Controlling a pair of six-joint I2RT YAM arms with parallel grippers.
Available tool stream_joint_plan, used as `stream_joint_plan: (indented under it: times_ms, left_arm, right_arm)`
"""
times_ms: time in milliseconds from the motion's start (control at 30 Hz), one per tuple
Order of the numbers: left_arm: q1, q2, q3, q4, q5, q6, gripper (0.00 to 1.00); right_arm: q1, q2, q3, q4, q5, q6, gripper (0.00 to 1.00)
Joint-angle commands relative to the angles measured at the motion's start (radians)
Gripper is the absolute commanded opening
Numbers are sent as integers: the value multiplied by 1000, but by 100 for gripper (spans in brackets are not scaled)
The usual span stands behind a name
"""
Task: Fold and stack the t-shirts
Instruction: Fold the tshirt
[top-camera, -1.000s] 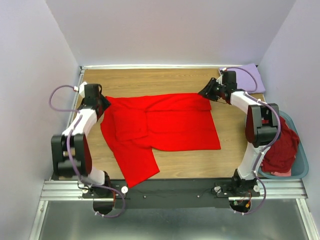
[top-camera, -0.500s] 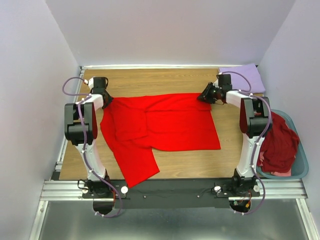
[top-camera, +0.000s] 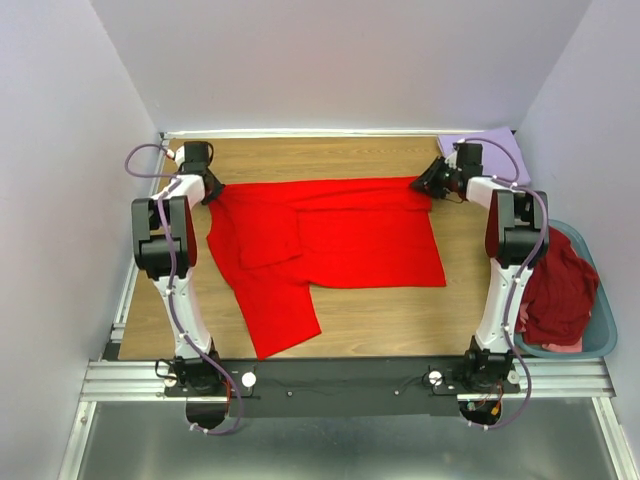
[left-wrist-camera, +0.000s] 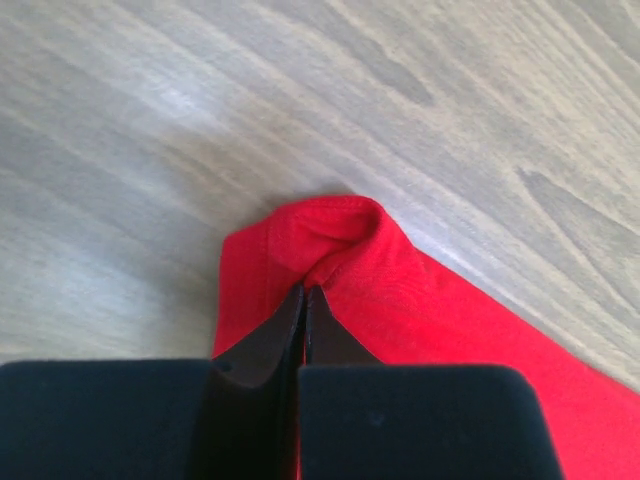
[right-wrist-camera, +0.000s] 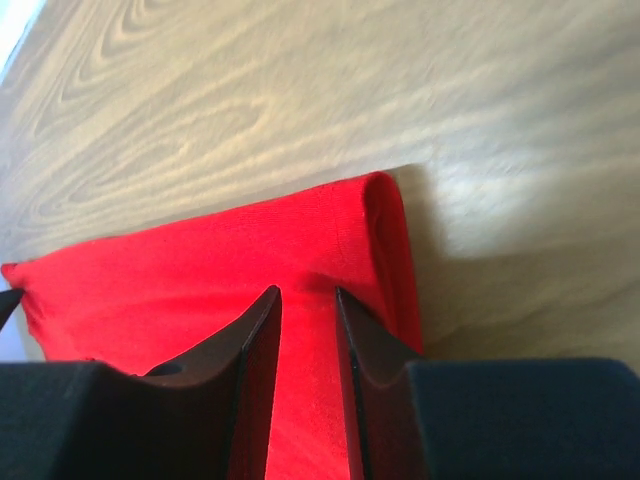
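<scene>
The bright red t-shirt (top-camera: 340, 240) lies spread on the wooden table, one sleeve trailing toward the near left. My left gripper (top-camera: 212, 192) is shut on its far left corner. In the left wrist view the jaws (left-wrist-camera: 303, 290) are pressed together on the bunched red cloth (left-wrist-camera: 420, 300). My right gripper (top-camera: 428, 186) is at the far right corner. In the right wrist view its jaws (right-wrist-camera: 308, 292) stand a narrow gap apart with red cloth (right-wrist-camera: 180, 290) filling it. A lavender t-shirt (top-camera: 500, 150) lies folded at the far right corner. Maroon t-shirts (top-camera: 560, 290) are heaped in the basket.
The teal-blue basket (top-camera: 603, 340) stands off the table's right edge beside the right arm. Walls close in the table at the back and on both sides. Both arms are stretched out along the table's left and right edges.
Both grippers have moved toward the far edge and dragged the red t-shirt's top edge with them. The shirt now lies farther back and straighter along that edge.
</scene>
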Motion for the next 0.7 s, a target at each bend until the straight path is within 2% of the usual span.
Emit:
stream_joint_plan:
  times_ms: [0, 100, 133, 167, 200, 267, 333, 467, 500, 567, 667]
  left_arm:
    - [6, 64, 82, -47, 1, 33, 6]
    - [-2, 96, 167, -47, 15, 53, 16]
    - [-7, 101, 190, -47, 26, 61, 25]
    - [-8, 102, 211, -54, 32, 65, 29]
    - [-10, 92, 248, -60, 46, 75, 39]
    - [-14, 31, 261, -67, 50, 85, 50]
    - [-17, -31, 244, -67, 47, 95, 55]
    - [-30, -244, 102, -76, 21, 104, 58]
    - [-39, -334, 21, -83, 12, 101, 59]
    - [-51, -420, -67, -128, -23, 87, 61]
    - [-76, -583, -317, -154, -31, 82, 62]
  right_arm:
    - [-43, 70, 46, -70, 107, -83, 36]
    - [-45, 53, 87, -90, 81, -104, 38]
    - [-43, 42, 118, -100, 70, -110, 39]
    - [-43, 16, 132, -113, 65, -115, 40]
    - [-43, -1, 143, -135, 62, -119, 41]
    - [-43, -68, 149, -175, 73, -136, 45]
    - [-43, -123, 132, -203, 87, -149, 45]
    - [-30, -290, 2, -251, 110, -147, 47]
    - [-20, -370, -77, -261, 124, -146, 48]
    - [9, -444, -153, -272, 156, -144, 48]
    - [33, -544, -277, -333, 194, -161, 48]
